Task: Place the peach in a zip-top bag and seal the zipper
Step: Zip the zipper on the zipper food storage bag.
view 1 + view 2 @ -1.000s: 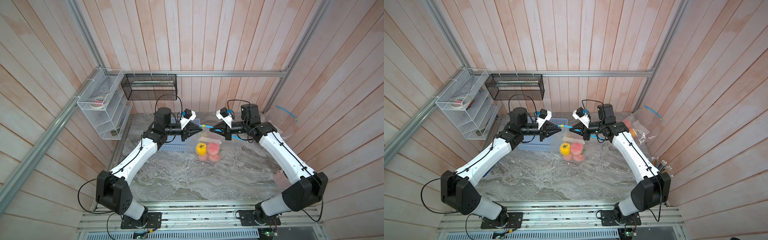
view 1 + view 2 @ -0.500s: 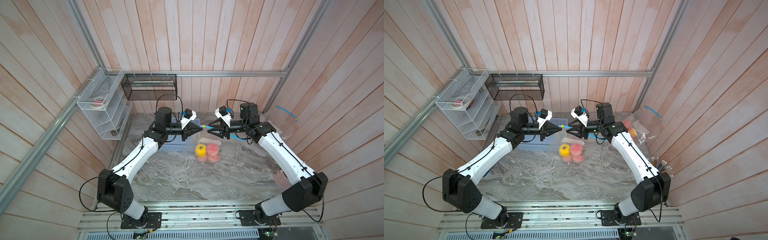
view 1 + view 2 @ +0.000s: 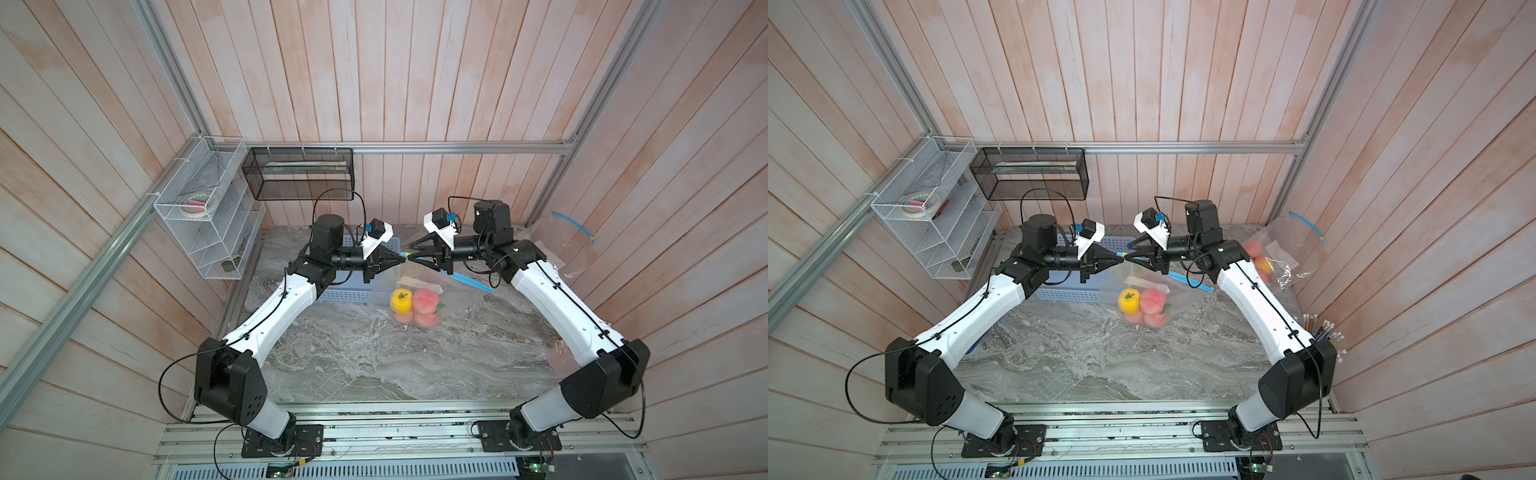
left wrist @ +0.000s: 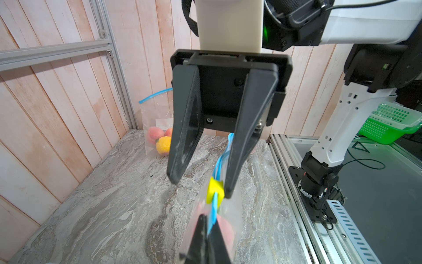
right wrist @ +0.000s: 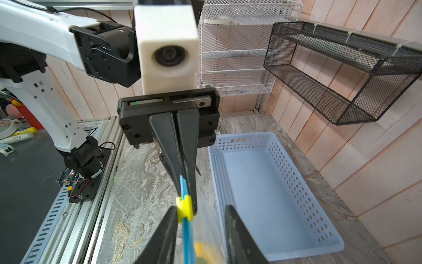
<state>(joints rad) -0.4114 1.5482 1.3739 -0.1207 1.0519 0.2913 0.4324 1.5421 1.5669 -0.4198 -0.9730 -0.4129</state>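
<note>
The peach [image 3: 424, 300] sits inside the zip-top bag [image 3: 417, 284] beside a yellow fruit [image 3: 401, 300], low over the worktop [image 3: 353, 365]; the bag's clear film is hard to trace. Above it my left jaws are pressed together on the blue zipper strip [image 5: 188, 233], and my right jaws stand spread with the yellow slider [image 4: 214, 190] against one of them. Beyond, the blue basket [image 3: 345, 295] is mostly hidden behind my left arm.

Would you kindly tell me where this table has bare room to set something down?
The marble table is bare in front, between the two arm bases, short of the zip-top bag. The blue basket holds nothing. Crowded: the rear middle, where the left gripper and right gripper meet at that bag, and the right rear corner, with a second bag.
</note>
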